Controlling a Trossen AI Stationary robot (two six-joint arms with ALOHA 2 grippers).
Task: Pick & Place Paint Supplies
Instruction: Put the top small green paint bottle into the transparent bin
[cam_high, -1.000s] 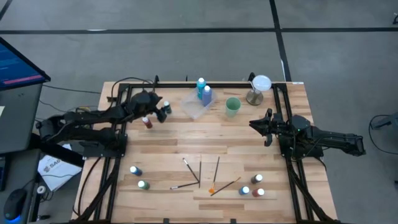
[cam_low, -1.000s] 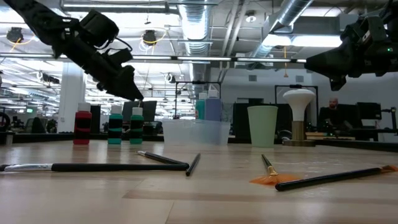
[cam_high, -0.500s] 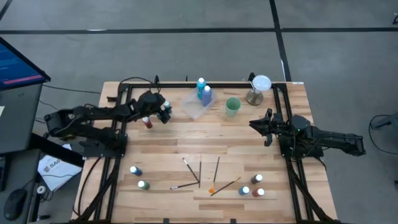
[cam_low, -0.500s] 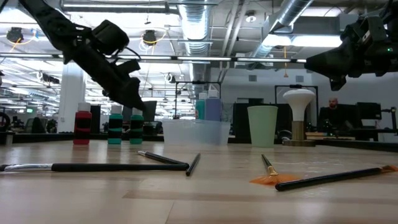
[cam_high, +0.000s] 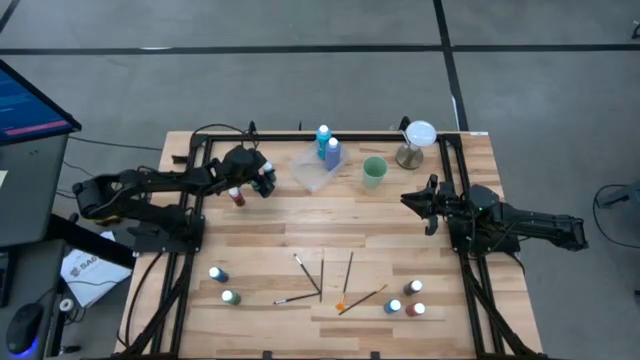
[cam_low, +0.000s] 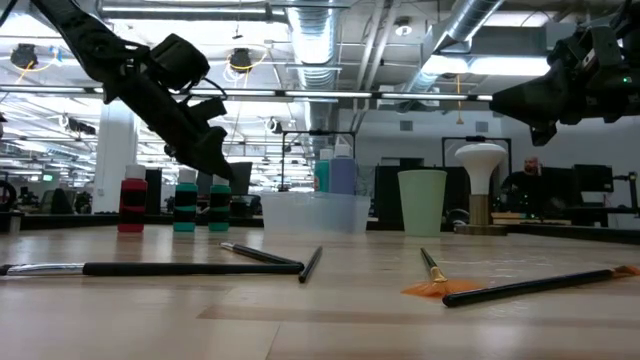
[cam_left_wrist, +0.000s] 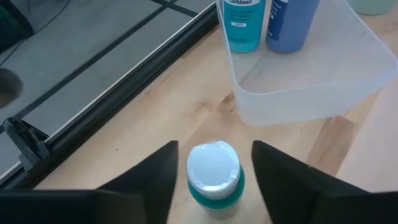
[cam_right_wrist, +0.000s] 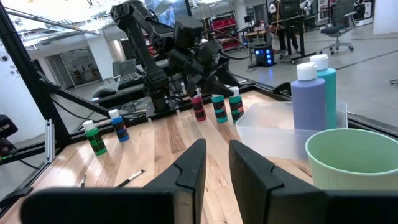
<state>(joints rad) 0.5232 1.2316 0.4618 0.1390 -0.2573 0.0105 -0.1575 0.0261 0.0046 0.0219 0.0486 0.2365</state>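
My left gripper (cam_left_wrist: 214, 163) is open, tilted down over the table's far left part, its fingers on either side of a teal white-capped bottle (cam_left_wrist: 214, 174) without touching it. That bottle (cam_low: 219, 207) stands upright next to a second teal one (cam_low: 185, 205) and a red one (cam_high: 237, 197). A tall teal bottle (cam_high: 323, 135) and a blue one (cam_high: 333, 152) stand in the clear tray (cam_high: 312, 178). Several brushes (cam_high: 322, 280) lie flat near the front edge. My right gripper (cam_high: 418, 196) waits above the table's right side, open by a narrow gap.
A pale green cup (cam_high: 374, 171) and a white-topped stand (cam_high: 415, 142) sit at the far right. Two bottles (cam_high: 224, 285) stand near the front left, three (cam_high: 407, 302) near the front right. The middle of the table is bare wood.
My left gripper has moved down and toward the table's right and far side, coming in over the teal bottles next to the tray, and has stayed there for the last half second. The bottles have not moved.
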